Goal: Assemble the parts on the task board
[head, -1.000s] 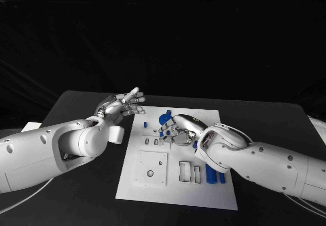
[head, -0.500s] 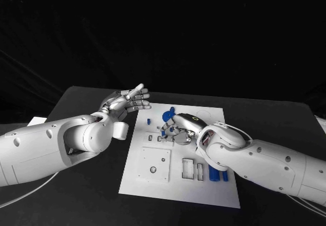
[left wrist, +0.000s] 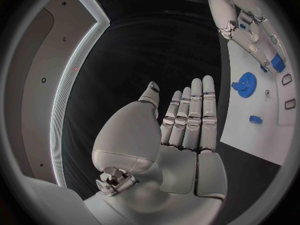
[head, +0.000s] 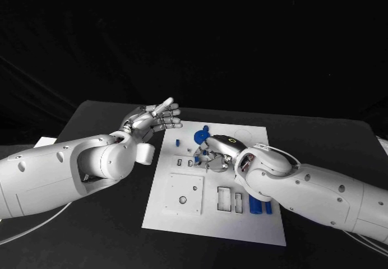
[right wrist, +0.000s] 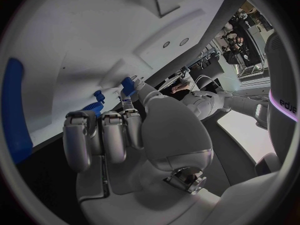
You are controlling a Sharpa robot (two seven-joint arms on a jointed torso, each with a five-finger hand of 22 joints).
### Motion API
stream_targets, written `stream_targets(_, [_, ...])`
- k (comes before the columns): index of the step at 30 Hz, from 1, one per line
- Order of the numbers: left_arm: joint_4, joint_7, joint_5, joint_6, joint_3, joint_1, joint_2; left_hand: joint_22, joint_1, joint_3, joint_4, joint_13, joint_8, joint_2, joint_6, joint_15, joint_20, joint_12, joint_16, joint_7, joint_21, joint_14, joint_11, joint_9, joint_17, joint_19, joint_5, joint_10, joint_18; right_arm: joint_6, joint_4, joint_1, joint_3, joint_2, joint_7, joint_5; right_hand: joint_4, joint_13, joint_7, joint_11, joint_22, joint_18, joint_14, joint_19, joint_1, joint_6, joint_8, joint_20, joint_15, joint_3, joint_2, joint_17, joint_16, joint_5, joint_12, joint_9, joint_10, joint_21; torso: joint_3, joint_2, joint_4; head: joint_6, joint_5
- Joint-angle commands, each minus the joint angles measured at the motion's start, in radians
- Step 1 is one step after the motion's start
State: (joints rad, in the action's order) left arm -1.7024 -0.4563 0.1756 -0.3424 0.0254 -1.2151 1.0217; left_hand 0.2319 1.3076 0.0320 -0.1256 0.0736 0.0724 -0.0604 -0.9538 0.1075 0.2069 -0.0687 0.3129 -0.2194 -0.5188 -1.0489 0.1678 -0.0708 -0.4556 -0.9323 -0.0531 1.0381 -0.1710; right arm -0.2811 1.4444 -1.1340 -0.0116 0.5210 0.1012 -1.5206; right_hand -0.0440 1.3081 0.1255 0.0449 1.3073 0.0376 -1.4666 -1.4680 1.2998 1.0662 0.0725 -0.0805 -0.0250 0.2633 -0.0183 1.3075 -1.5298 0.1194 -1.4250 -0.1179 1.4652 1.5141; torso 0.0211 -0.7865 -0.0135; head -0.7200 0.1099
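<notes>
Right hand (head: 212, 155): it is down on the far half of the task board (head: 212, 224), fingers curled in, and pinches a small blue part (right wrist: 128, 85) at its fingertips; the right wrist view shows that part at the board's surface, whether seated or only touching cannot be told. Against the pictures of a second ago and half a second ago, this hand has barely shifted on the board; it stays at the same station, just beside the blue gear (head: 199, 136).

Left hand (head: 153, 119): empty, fingers straight and held together, raised above the worktop (head: 105, 120) beside the board's far left corner. Allowing for the camera's own shift, it has drawn slightly nearer that corner.

Other parts: the blue gear (left wrist: 244, 82) lies on the board's far end, a small blue piece (left wrist: 255, 119) apart from it. Two blue bars (head: 260, 207) lie by the board's right edge, near the rectangular slots.

Judgement: the insertion in hand is unfinished. The bars and the gear appear yet to be fitted, so the task is at an early stage.
</notes>
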Motion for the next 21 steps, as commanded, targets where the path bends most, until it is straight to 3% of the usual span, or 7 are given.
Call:
stream_targets(1, [-0.004,-0.012,-0.001,0.027,-0.001,-0.001,-0.001,-0.001,-0.001,0.002,0.007,-0.002,-0.006,-0.012,0.0,0.001,0.004,0.003,-0.005,-0.006,0.007,0.002,0.001,0.001,0.001,0.004,0.004,-0.008,-0.01,0.039,-0.006,0.0,-0.002,-0.005,0.017,-0.023,-0.006,0.159,-0.001,-0.005,0.14,-0.011,-0.088,-0.043,-0.008,0.01,0.0,0.005,-0.006,-0.001,-0.002,0.189,-0.001,0.002,0.005,-0.001,0.024,0.005,-0.0003,0.0,-0.0006,0.0,-0.002])
stream_targets(21, [-0.004,-0.012,-0.001,0.03,-0.001,-0.001,0.0,-0.003,-0.001,0.001,0.007,-0.002,-0.006,-0.013,0.001,0.001,0.004,0.003,-0.008,-0.006,0.009,0.0,0.001,0.001,0.003,0.003,0.004,-0.008,-0.01,0.07,-0.014,0.0,-0.006,-0.01,0.029,-0.025,-0.008,0.157,0.0,-0.004,0.139,-0.01,-0.088,-0.042,-0.016,0.008,-0.002,0.005,-0.006,-0.004,0.003,0.188,0.0,-0.002,0.009,0.0,0.022,0.004,0.0002,0.0,-0.0009,-0.002,-0.005])
